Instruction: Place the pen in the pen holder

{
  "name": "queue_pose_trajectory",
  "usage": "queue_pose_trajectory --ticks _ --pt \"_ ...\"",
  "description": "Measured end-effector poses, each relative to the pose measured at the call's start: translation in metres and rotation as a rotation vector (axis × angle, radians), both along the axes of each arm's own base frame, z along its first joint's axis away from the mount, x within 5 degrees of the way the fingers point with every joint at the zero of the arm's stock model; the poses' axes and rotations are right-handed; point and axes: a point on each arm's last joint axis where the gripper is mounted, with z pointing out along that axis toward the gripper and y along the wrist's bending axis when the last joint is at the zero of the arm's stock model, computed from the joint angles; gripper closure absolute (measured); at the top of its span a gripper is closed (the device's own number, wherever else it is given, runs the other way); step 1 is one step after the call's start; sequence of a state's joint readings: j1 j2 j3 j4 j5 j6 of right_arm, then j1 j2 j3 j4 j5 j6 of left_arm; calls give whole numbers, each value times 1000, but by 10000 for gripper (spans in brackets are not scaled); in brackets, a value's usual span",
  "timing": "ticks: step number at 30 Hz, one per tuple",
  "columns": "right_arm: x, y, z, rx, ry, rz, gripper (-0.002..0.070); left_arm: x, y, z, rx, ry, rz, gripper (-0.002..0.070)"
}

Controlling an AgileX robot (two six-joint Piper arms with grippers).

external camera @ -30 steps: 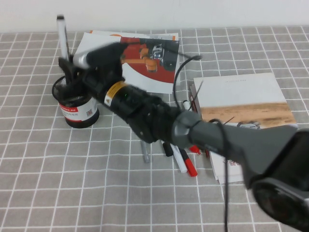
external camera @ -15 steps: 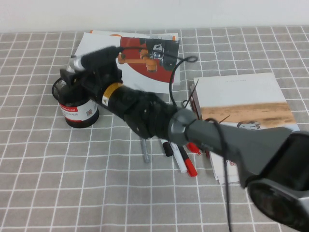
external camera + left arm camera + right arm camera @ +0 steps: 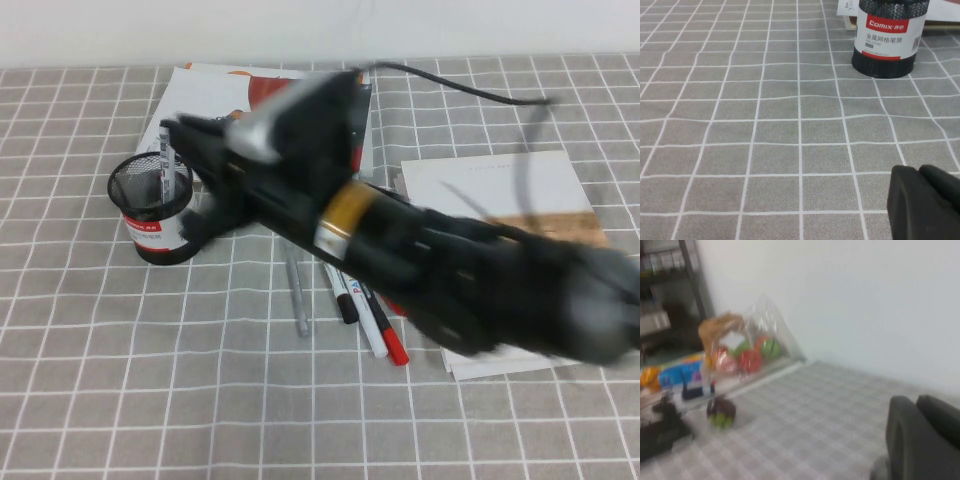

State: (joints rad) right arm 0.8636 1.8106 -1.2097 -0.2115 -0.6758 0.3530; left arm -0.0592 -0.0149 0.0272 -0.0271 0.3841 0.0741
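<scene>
The pen holder [image 3: 158,228], a black mesh cup with a red-and-white label, stands at the left of the table. The pen [image 3: 167,165], a white marker with a black cap, stands upright inside it. My right arm reaches across from the right. My right gripper [image 3: 188,136] is raised just right of the holder's rim, apart from the pen, and in the right wrist view [image 3: 916,401] its fingers lie together and empty. My left gripper [image 3: 918,170] is shut low over the cloth, with the holder [image 3: 886,42] ahead of it. It is out of the high view.
Several loose markers [image 3: 344,295], red pens [image 3: 393,345] and a slim grey pen [image 3: 298,300] lie mid-table under the right arm. A magazine [image 3: 205,92] lies behind the holder and a book [image 3: 490,180] at the right. A black cable [image 3: 470,90] arcs above.
The pen went from being held above the holder down into it and now stands there alone. My right gripper has let go, lifted and drawn back to the right.
</scene>
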Motion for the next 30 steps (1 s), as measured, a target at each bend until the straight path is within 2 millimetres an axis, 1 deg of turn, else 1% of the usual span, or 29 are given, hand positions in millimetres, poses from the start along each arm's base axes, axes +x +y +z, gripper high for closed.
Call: queue_pose_trajectory --ticks 2,5,9,10,14,24,26,30 --pt "-18 -22 4 -46 25 -9 687 0 0 0 0 0 0 678" --pt "-40 -52 16 -136 73 -37 688 0 0 0 0 0 0 678" --pt "-64 -87 24 -281 165 -90 688 0 0 0 0 0 0 678" --pt "-69 -95 23 -322 185 -101 688 0 0 0 0 0 0 678" --pt "-88 -121 16 -416 210 -119 688 0 0 0 0 0 0 678" --pt "-133 -175 -17 -457 224 -124 688 0 0 0 0 0 0 678" --pt "-141 -191 -21 -455 225 -147 688 0 0 0 0 0 0 678" --pt "-148 -226 -29 -439 197 -265 688 0 0 0 0 0 0 678"
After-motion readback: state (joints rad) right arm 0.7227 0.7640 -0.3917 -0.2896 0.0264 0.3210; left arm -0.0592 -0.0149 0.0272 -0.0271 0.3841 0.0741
